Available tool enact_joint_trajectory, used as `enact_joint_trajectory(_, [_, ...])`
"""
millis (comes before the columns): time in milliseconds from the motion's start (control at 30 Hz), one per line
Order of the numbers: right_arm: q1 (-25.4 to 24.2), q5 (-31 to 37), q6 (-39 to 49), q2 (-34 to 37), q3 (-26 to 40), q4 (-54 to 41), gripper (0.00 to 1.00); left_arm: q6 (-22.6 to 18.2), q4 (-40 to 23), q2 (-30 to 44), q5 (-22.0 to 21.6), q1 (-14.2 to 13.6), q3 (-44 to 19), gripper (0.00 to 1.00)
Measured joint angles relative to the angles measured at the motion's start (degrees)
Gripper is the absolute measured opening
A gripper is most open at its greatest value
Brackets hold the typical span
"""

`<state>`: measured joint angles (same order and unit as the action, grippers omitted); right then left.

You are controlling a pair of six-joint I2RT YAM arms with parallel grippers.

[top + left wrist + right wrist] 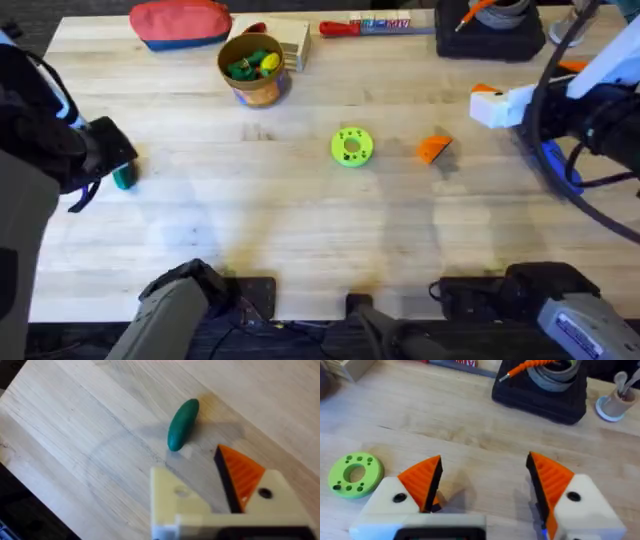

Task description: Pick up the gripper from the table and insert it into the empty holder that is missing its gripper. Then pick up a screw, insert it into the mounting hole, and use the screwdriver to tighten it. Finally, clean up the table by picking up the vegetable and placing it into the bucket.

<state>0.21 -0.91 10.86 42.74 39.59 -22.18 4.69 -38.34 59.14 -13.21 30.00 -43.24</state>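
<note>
Nearest thing first: the left gripper (220,502) has its fingers spread apart with nothing in them, and one white mount is bare while the other carries its orange pad. Just past its tips lies the vegetable (183,424), a dark green oblong flat on the table (75,435), long axis running diagonally away from the fingers. From overhead that same veggie (124,179) is barely a green sliver peeking out under the left arm at the table's left edge, so the wrist cam is what gives you its shape and orientation.

Left arm's clearly the closer one for it. The right gripper (482,485) is open and empty too, over on the right side. Mid-table sit the lime-green disc (351,146) and the loose orange gripper (434,148). Farthest back is the bucket (256,68), already holding some toy veg.
</note>
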Motion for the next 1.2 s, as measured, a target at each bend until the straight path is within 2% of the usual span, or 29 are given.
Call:
enact_joint_trajectory(33, [0.0, -0.02, 0.38, 0.0, 0.0, 0.27, 0.991, -0.84, -0.96, -0.05, 0.02, -0.48, 0.0, 0.051])
enact_joint_trajectory(67, [0.0, -0.02, 0.81, 0.0, 0.0, 0.42, 0.992, -1.3, -1.83, -0.4, 0.1, -1.37, 0.0, 0.013])
enact_joint_trajectory(133, [0.0, -0.02, 1.36, 0.0, 0.0, 0.42, 0.992, -1.94, -2.19, -1.94, 0.15, -4.11, 0.0, 0.004])
enact_joint_trajectory(167, [0.0, -0.02, 1.5, 0.0, 0.0, 0.42, 0.992, -2.52, -2.19, -3.46, 0.11, -6.28, 0.0, 0.094])
enact_joint_trajectory(333, [0.0, -0.02, 1.84, 0.0, 0.0, 0.42, 0.991, -3.02, -2.64, -13.23, 0.39, -19.06, -0.02, 0.869])
enact_joint_trajectory(367, [0.0, -0.02, 1.89, 0.0, 0.0, 0.42, 0.991, -3.06, -2.81, -15.54, 0.68, -22.26, -0.02, 0.959])
enact_joint_trajectory(533, [0.0, -0.02, 2.06, 0.0, 0.0, 0.24, 0.991, -3.21, -2.19, -23.84, 5.17, -36.15, -0.1, 0.988])
enact_joint_trajectory(700, [0.0, -0.02, 2.09, 0.0, 0.0, 0.21, 0.992, -3.21, 2.15, -25.62, 11.49, -47.09, -0.13, 0.989])
enact_joint_trajectory(767, [0.0, -0.02, 2.09, 0.0, 0.0, 0.21, 0.992, -3.23, 5.06, -25.43, 13.23, -50.65, -0.13, 0.989])
enact_joint_trajectory(867, [0.0, -0.02, 2.09, 0.0, 0.0, 0.16, 0.991, -3.23, 9.7, -25.38, 14.73, -54.54, -0.13, 0.989])
enact_joint_trajectory(967, [0.0, -0.02, 2.09, 0.0, 0.0, 0.14, 0.991, -3.22, 10.96, -25.38, 15.53, -56.79, -0.33, 0.988])
enact_joint_trajectory(1067, [0.0, -0.02, 2.12, 0.0, 0.0, 0.14, 0.992, -3.21, 8.03, -25.38, 16.57, -57.83, -0.42, 0.988])
enact_joint_trajectory(1200, [0.0, -0.02, 2.45, 0.0, 0.0, 0.12, 0.992, -3.25, 7.68, -25.19, 18.03, -57.99, -0.42, 0.988])
